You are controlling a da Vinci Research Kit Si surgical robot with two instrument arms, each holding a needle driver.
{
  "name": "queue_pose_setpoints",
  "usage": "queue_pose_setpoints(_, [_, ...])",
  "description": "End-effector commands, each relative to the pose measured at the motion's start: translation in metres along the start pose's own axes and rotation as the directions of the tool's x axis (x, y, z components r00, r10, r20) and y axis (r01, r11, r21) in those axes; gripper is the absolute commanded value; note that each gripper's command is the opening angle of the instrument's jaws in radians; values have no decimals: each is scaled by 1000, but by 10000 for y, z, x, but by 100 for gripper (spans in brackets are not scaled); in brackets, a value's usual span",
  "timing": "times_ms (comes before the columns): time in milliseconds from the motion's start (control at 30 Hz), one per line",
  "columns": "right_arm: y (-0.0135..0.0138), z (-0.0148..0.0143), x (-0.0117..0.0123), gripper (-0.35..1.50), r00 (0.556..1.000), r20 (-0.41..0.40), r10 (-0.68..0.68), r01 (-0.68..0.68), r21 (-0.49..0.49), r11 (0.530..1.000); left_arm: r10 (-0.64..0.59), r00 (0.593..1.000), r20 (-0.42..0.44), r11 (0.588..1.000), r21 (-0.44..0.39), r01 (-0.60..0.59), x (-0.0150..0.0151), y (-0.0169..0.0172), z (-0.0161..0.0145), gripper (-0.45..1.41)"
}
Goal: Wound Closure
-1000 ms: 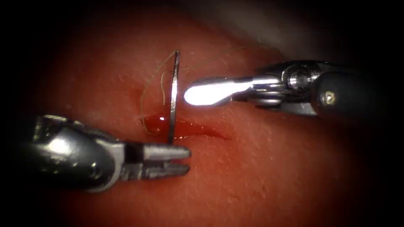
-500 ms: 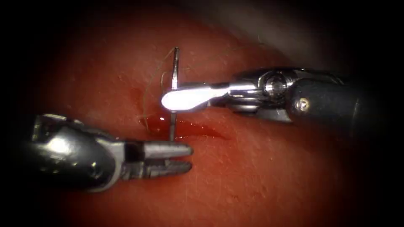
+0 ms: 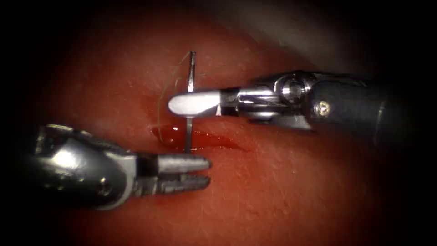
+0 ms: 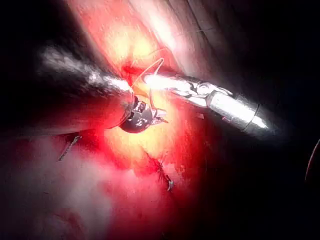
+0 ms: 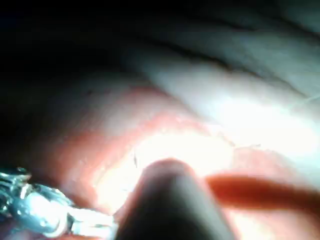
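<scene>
Beyond the far edge of the tissue (image 3: 282, 191) I see a strip of pale grey material (image 3: 291, 32), dim and smooth-looking; what it is I cannot tell.

Tissue (image 3: 282, 191): red-orange, finely speckled. Fluid (image 3: 170, 134): glossy dark red. Needle (image 3: 190, 68): grey steel. Thread (image 3: 160, 102): pale tan.

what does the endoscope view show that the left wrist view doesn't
Endoscope: the left tool side-on, jaws apart, holding the needle's lower end; a thread loop left of the needle; red fluid in the cut.
Left wrist: dark stitches further along the cut.
Both: the needle standing with its lower end at the left tool's jaws, and the right tool across its middle; I can't tell whether it grips the needle.
</scene>
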Motion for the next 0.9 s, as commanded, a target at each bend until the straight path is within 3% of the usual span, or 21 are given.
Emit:
queue_pose_setpoints(33, [2, 7, 5, -35, 1000, 15, 15, -15, 5, 1000, 0, 1000, 0, 1000, -1, 0, -2, 5, 6, -35])
queue_pose_setpoints(200, [4, 7, 8, -35, 999, 21, 39, -39, 7, 999, -1, 1000, -3, 1000, -3, 1, 0, 6, 8, -35])
queue_pose_setpoints(233, [4, 7, 9, -35, 999, 21, 38, -38, 7, 999, -1, 1000, -4, 1000, -5, 1, 0, 6, 8, -24])
queue_pose_setpoints(300, [9, 5, 11, -35, 999, 20, 41, -41, 6, 999, -104, 994, -22, 994, -18, 104, 2, 2, 10, 33])
queue_pose_setpoints(333, [12, 3, 11, -35, 999, 18, 27, -27, 5, 1000, -134, 991, -27, 991, -23, 134, 3, 1, 11, 41])
queue_pose_setpoints(400, [16, 2, 12, -35, 1000, 12, 1, -1, 2, 1000, -316, 948, -41, 949, -37, 315, 6, -2, 12, 53])
queue_pose_setpoints(433, [20, 0, 13, -35, 1000, 6, -20, 20, 0, 1000, -469, 882, -51, 883, -61, 466, 8, -3, 12, 52])
queue_pose_setpoints(500, [24, -2, 15, -35, 993, -6, -118, 118, -6, 993, -532, 844, -77, 842, -151, 517, 12, -3, 7, 59])
queue_pose_setpoints(700, [27, -12, 22, -35, 952, -42, -302, 301, -35, 953, -574, 814, -88, 791, -316, 524, 20, -3, -15, 65])
queue_pose_setpoints(833, [25, -19, 26, -35, 917, -57, -394, 392, -39, 919, -627, 778, 19, 703, -417, 577, 15, 0, -35, 54])
queue_pose_setpoints(867, [23, -21, 28, -35, 901, -67, -429, 428, -36, 903, -682, 726, 87, 631, -431, 645, 8, -5, -39, 43])
queue_pose_setpoints(900, [23, -21, 28, -35, 901, -67, -429, 428, -36, 903, -682, 726, 87, 631, -431, 645, 8, -5, -39, 43])
